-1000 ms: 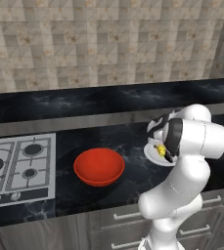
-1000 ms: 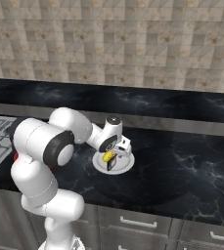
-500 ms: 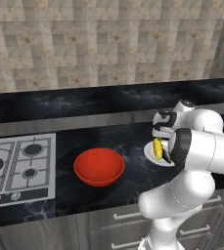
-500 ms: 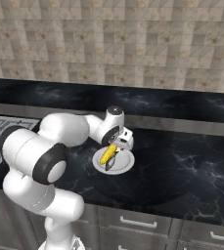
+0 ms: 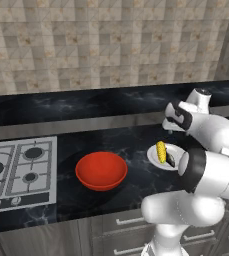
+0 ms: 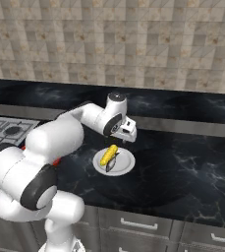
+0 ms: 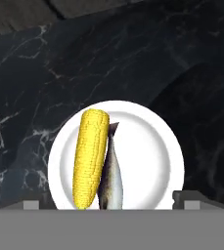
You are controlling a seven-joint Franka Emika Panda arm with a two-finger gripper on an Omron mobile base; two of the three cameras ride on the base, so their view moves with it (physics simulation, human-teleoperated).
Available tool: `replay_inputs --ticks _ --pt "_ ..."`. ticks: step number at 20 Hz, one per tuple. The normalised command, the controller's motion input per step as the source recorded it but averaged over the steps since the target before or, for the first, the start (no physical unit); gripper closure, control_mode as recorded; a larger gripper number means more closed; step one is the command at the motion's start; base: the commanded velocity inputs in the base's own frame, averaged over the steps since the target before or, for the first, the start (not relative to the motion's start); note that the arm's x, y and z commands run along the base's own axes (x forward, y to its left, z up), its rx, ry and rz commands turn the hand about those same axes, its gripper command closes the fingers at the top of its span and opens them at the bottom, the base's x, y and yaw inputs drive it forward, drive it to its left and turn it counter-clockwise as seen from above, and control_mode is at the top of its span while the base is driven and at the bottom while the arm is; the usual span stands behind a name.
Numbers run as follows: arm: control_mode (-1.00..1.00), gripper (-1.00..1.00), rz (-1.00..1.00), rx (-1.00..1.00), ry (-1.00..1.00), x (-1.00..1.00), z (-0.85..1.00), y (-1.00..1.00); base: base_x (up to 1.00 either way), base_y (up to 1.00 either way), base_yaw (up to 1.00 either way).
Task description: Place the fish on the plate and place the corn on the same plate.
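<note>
The white plate [image 7: 147,151] sits on the dark counter, and both foods lie on it side by side. The yellow corn [image 7: 90,158] is on the left and touches the dark grey fish [image 7: 111,172] along its length. My gripper [image 7: 109,204] hangs above the plate, open, with its fingertips [image 7: 31,204] far apart and nothing between them. From the left base view the gripper [image 5: 170,131] is above and behind the plate [image 5: 155,157], with the corn [image 5: 161,151] and the fish [image 5: 170,160] on it. The right base view shows the gripper [image 6: 126,139] over the plate [image 6: 126,164], corn [image 6: 108,155] and fish [image 6: 112,163].
A deep red bowl [image 5: 101,170] stands on the counter left of the plate. Further left is the gas hob [image 5: 16,167]. Behind the plate the counter steps up to a raised back ledge [image 5: 86,107] under the tiled wall.
My gripper has let go of the corn and risen away from the plate. The corn now lies on the plate against the fish.
</note>
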Motion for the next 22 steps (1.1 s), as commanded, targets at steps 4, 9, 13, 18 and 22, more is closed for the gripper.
replay_inputs --ticks 4,9,13,18,22 --pt "-1.0 -1.0 0.01 0.01 -0.12 -0.74 0.73 -0.07 0.0 0.0 0.0" --pt "-1.0 -1.0 0.01 0.02 -0.26 -0.71 0.61 -0.12 0.0 0.0 0.0" --pt "-1.0 -1.0 0.0 0.04 -0.2 -0.63 0.33 -0.35 0.0 0.0 0.0" --pt "-1.0 -1.0 0.01 0.04 -0.24 -0.59 0.32 -0.31 0.0 0.0 0.0" --pt "-1.0 -1.0 0.04 0.02 -0.26 -0.46 0.28 -0.21 0.0 0.0 0.0"
